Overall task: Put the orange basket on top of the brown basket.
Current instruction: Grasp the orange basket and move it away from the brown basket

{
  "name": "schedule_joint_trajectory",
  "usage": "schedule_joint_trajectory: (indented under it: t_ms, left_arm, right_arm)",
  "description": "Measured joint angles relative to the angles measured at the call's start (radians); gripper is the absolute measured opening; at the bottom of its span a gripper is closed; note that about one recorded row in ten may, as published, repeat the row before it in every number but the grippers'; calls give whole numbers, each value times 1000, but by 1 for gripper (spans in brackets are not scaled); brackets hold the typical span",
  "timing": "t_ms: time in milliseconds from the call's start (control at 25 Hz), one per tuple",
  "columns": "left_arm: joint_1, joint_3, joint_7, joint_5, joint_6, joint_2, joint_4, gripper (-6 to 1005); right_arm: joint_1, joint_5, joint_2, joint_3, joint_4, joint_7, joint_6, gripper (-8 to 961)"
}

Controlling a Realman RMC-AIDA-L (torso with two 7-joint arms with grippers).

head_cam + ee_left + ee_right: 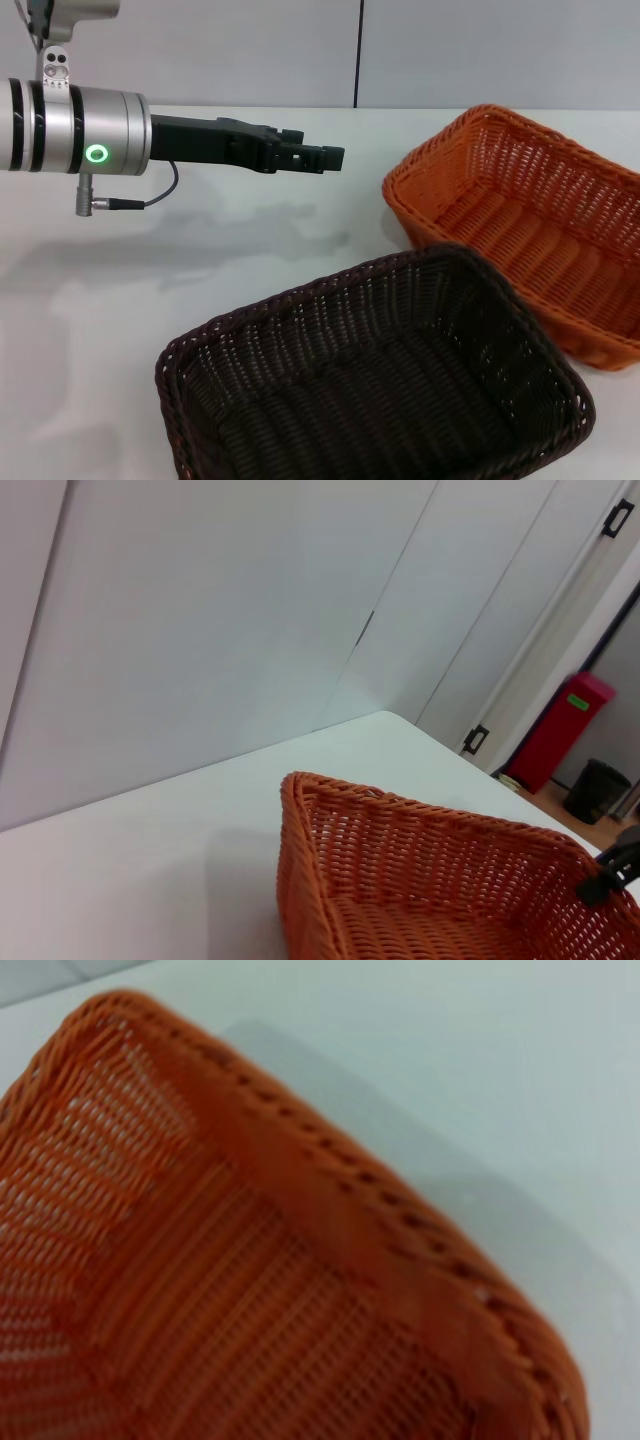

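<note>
Spanning the whole scene, the white worktop (250, 260) carries the brown basket, resting on its own base; the orange one is held up, tilted, by the right pincer. At 5 o'clock in the head view sits the brown basket (370, 380), empty and upright. At 3 o'clock is the orange basket (530, 225), also empty, its near corner just beside the far rim of the brown basket; whether the two touch cannot be told. Stacking has begun: the orange basket is already gripped and must still be set down onto the brown basket.

At 10 o'clock the left arm reaches horizontally above the worktop, its left pincer (325, 158) pointing toward the orange basket but well short of it. It holds nothing and touches nothing; how far its tips are spread cannot be told.

The right pincer is visible in the left wrist view; its wrist camera looks closely at the orange basket's braided rim (400, 1250).
</note>
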Motion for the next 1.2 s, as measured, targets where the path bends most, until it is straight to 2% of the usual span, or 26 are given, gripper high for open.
schedule_joint_trajectory:
  t_ms: [360,640,880,1040,1080,1200]
  left_arm:
    - [2,-7,0,-4,8,-1,0,833]
    - [-1,-8,0,-7,15,-1,-1,833]
    - [-2,-12,-1,-7,29,-2,-1,833]
    - [2,-20,-1,-8,33,-3,-1,833]
    - [7,-59,2,-13,42,-7,-3,833]
    - [8,-82,11,-20,42,-10,-3,833]
  right_arm:
    - [-60,99,-2,2,-5,-29,78,433]
    - [-72,104,-10,4,-6,-23,85,370]
    - [-82,106,-23,98,-11,-26,93,350]
    - [-115,204,-30,131,-27,-35,101,329]
    - [-125,232,-30,131,-34,-38,106,324]
    - [-139,272,-29,132,-40,-45,116,311]
